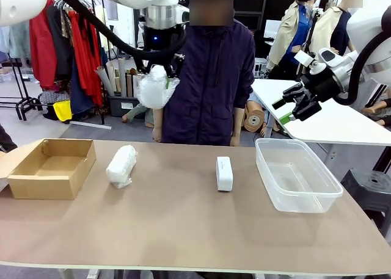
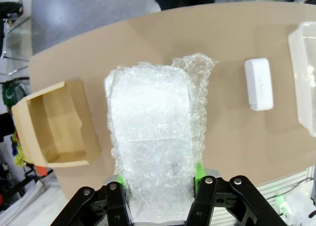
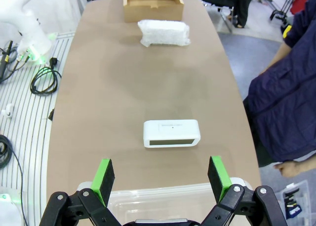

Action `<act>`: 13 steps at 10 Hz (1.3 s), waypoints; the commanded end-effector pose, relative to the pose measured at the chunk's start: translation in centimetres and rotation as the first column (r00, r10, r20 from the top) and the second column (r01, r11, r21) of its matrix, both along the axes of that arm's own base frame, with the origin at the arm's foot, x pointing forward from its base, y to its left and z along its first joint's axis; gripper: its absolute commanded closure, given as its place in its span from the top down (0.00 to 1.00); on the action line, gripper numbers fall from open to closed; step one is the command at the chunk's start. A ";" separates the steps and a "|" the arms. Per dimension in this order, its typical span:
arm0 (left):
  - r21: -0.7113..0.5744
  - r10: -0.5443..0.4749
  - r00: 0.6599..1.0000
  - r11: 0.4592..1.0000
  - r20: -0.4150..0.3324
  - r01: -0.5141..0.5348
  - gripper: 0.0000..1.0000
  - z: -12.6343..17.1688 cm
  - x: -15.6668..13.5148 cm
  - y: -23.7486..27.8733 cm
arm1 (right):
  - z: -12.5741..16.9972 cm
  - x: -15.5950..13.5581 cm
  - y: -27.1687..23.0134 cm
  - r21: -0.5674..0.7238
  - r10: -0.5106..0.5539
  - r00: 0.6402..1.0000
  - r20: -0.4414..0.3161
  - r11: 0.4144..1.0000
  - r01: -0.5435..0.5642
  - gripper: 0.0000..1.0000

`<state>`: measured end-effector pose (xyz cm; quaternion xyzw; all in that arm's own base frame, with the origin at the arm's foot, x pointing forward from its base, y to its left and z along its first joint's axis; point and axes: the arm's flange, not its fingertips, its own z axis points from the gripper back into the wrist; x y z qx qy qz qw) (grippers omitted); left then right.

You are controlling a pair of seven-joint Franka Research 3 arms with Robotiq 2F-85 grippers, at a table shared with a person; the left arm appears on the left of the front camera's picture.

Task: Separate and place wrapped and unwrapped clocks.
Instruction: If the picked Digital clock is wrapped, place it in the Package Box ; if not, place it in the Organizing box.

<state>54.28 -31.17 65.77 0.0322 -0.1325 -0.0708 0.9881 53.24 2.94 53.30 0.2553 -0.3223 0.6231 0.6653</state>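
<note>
Now in my left claw: a wrapped clock (image 1: 156, 86), a bubble-wrap bundle hanging high above the table (image 1: 183, 230), in front of the person (image 1: 208, 90) at the far side.
Left claw (image 2: 158, 174): closed firmly on that bundle; in its wrist view I see green pads pressed against both of its sides.
Other wrapped clock (image 1: 121, 165): lying on the table left of centre, just right of the cardboard box (image 1: 43, 186) and not touching it.
Unwrapped clock (image 1: 224, 173): a smooth white block near the table's middle, left of the clear tub (image 1: 287, 199), with a gap between them.
Right claw (image 3: 161, 174): jaws spread wide with nothing between them, up in the air over the right end, the tub's rim just below it.
Hard to see: from the front the bundle covers my left fingertips; in the left wrist view it hides nearly all of the other wrapped clock, and the tub is cut off at the edge.
</note>
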 end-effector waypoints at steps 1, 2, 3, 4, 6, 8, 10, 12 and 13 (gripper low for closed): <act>0.084 0.060 0.998 0.995 -0.004 -0.060 0.00 -1.4 -0.6 2.8 | 0.2 -0.1 0.1 0.006 0.002 1.000 0.003 1.000 -0.002 1.00; 0.113 0.075 0.997 0.991 -0.034 -0.071 0.00 -2.9 -0.8 4.4 | 0.2 -0.1 0.1 0.006 0.002 1.000 0.003 1.000 -0.002 1.00; 0.136 0.123 0.991 0.984 -0.047 -0.116 0.00 -4.2 -1.1 5.7 | 0.2 -0.1 0.1 0.006 0.002 1.000 0.003 1.000 -0.002 1.00; 0.169 0.145 0.988 0.976 -0.045 -0.136 0.00 -5.4 -1.1 7.7 | 0.2 -0.1 0.1 0.006 0.002 1.000 0.003 1.000 -0.002 1.00; 0.223 0.206 0.977 0.956 -0.044 -0.192 0.00 -7.6 -1.6 10.1 | 0.2 -0.1 0.1 0.006 0.002 1.000 0.003 1.000 -0.002 1.00; 0.250 0.288 0.957 0.929 -0.034 -0.271 0.00 -9.8 -1.2 13.2 | 0.2 -0.1 0.1 0.006 0.002 1.000 0.003 1.000 -0.002 1.00; 0.239 0.291 0.956 0.931 -0.030 -0.276 0.00 -12.3 -1.0 17.4 | 0.2 -0.1 0.1 0.006 0.002 1.000 0.003 1.000 -0.002 1.00; 0.174 0.227 0.972 0.961 -0.065 -0.213 0.00 -14.7 -0.8 20.7 | 0.2 -0.1 0.1 0.006 0.002 1.000 0.003 1.000 -0.002 1.00; 0.164 0.240 0.970 0.959 -0.045 -0.229 0.00 -15.5 -0.2 22.7 | 0.2 -0.1 0.1 0.006 0.002 1.000 0.003 1.000 -0.002 1.00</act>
